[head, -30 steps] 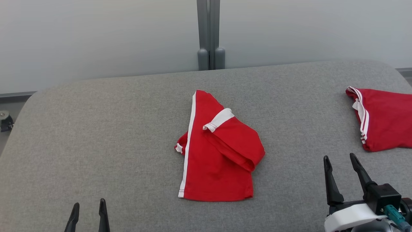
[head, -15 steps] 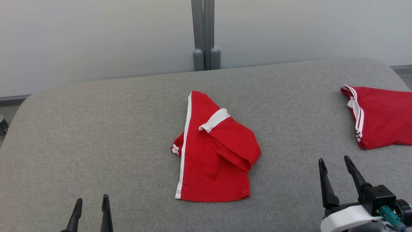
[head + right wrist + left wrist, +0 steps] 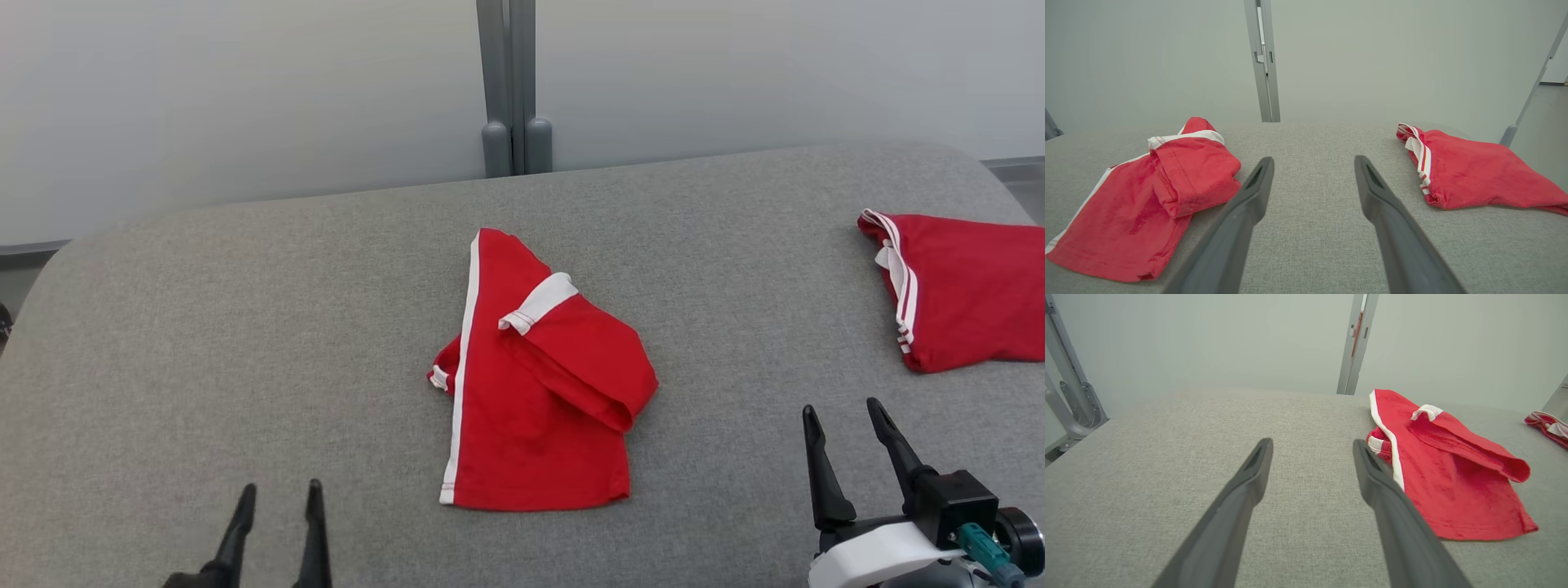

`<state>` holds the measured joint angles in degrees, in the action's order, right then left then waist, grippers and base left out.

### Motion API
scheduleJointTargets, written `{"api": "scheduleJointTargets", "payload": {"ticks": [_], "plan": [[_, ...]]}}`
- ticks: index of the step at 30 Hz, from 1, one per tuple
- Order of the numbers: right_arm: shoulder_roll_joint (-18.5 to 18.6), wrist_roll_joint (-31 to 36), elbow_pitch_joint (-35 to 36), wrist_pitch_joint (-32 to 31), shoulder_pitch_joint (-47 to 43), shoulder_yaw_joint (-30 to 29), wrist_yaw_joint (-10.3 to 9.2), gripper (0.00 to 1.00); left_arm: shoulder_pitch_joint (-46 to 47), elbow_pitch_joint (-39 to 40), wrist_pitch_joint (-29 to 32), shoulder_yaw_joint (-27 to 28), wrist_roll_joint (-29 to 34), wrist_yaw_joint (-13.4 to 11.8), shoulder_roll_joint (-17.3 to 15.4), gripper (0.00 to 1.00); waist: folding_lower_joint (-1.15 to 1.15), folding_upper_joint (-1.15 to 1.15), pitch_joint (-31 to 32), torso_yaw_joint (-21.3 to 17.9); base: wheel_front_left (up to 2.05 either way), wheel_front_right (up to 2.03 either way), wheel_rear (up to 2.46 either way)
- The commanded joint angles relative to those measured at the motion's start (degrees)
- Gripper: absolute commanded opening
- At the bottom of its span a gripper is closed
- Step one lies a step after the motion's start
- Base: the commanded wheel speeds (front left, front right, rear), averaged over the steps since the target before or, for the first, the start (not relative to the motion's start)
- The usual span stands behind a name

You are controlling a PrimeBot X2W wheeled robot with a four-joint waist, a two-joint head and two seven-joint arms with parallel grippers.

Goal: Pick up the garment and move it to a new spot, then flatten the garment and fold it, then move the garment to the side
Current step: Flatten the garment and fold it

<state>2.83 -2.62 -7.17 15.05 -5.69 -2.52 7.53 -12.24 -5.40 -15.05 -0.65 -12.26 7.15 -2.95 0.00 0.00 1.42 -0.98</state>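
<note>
Head view: garment [image 3: 539,392] folded mid-frame; our left gripper [image 3: 281,487] and right gripper [image 3: 841,406], lower corners, gape empty. Next, we judge, pinch and shift it aside.

Centre garment [image 3: 539,425]: red w/ white side stripe & white cuff. 2nd garment [image 3: 971,294]: red too, white stripes at edge. Table [image 3: 245,327] grey fabric, wall [image 3: 245,98] pale grey.

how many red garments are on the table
2. One folded red garment lies in the middle of the grey table; a second red garment lies near its right edge, cut off by the head view's frame.
</note>
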Motion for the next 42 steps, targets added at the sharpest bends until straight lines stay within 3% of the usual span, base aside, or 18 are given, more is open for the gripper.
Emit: {"api": "scheduleJointTargets", "payload": {"ticks": [1,5,9,12,17,19,20,21,24,32,37,42], "plan": [[0.1,-0.1,0.2,0.2,0.2,0.2,-0.09,1.0,2.4,-1.0,-0.2,-2.1,-0.7,0.3,0.1,1.0,0.0,0.0,-0.5,-0.1,0.0,0.0,0.0],[0.1,0.1,0.5,0.2,1.6,1.5,-0.09,1.0,8.1,-7.7,0.2,-12.3,-1.8,0.4,-0.9,1.0,0.0,0.0,-2.0,-1.0,0.0,0.0,0.0],[0.1,0.1,0.9,0.2,3.2,3.0,-0.09,1.0,15.8,-16.2,5.4,-18.9,-4.1,0.3,-1.4,1.0,0.0,0.0,-4.8,-2.8,0.0,0.0,0.0],[0.1,-0.5,1.0,0.2,4.2,3.3,-0.09,1.0,20.0,-22.7,8.6,-19.3,-5.6,0.3,-1.0,1.0,0.0,0.0,-6.5,-4.5,0.0,0.0,0.0],[0.1,-0.9,1.0,0.2,5.2,3.2,-0.09,1.0,24.2,-32.8,12.4,-18.1,-7.1,-3.0,-0.7,1.0,0.0,0.0,-8.1,-7.5,0.0,0.0,0.0],[0.1,-1.1,1.0,0.2,5.0,2.8,-0.08,1.0,24.2,-35.6,14.5,-18.5,-8.6,-2.2,-0.5,1.0,0.0,0.0,-8.2,-8.4,0.0,0.0,0.0],[0.1,-1.2,1.0,0.2,4.9,2.7,-0.08,1.0,23.9,-36.3,15.3,-18.9,-9.4,-1.7,-0.4,0.74,0.0,0.0,-8.2,-8.7,0.0,0.0,0.0],[0.1,-1.3,0.9,0.2,4.8,2.6,-0.09,1.0,23.7,-36.5,16.1,-19.6,-10.6,-1.0,-0.1,0.0,0.0,0.0,-8.1,-9.1,0.0,0.0,0.0],[0.1,-1.6,0.7,0.2,4.4,2.4,-0.09,1.0,23.0,-34.0,17.3,-21.5,-14.5,0.3,0.7,0.0,0.0,0.0,-7.8,-9.6,0.0,0.0,0.0],[0.1,-2.5,0.3,0.2,5.2,3.5,-0.09,1.0,24.4,-17.8,19.7,-28.2,-20.1,0.4,-0.1,0.0,0.0,0.0,-7.4,-10.4,0.0,0.0,0.0],[0.1,-2.8,0.0,0.2,6.6,4.6,-0.09,1.0,26.3,-7.3,24.0,-36.6,-22.0,0.4,0.0,0.0,0.0,0.0,-8.0,-12.3,0.0,0.0,0.0],[0.1,-4.2,-0.4,0.2,8.0,5.8,-0.09,1.0,31.3,-3.3,27.3,-44.5,-22.5,0.2,-0.1,0.0,0.0,0.0,-9.3,-15.8,0.0,0.0,0.0]]}}
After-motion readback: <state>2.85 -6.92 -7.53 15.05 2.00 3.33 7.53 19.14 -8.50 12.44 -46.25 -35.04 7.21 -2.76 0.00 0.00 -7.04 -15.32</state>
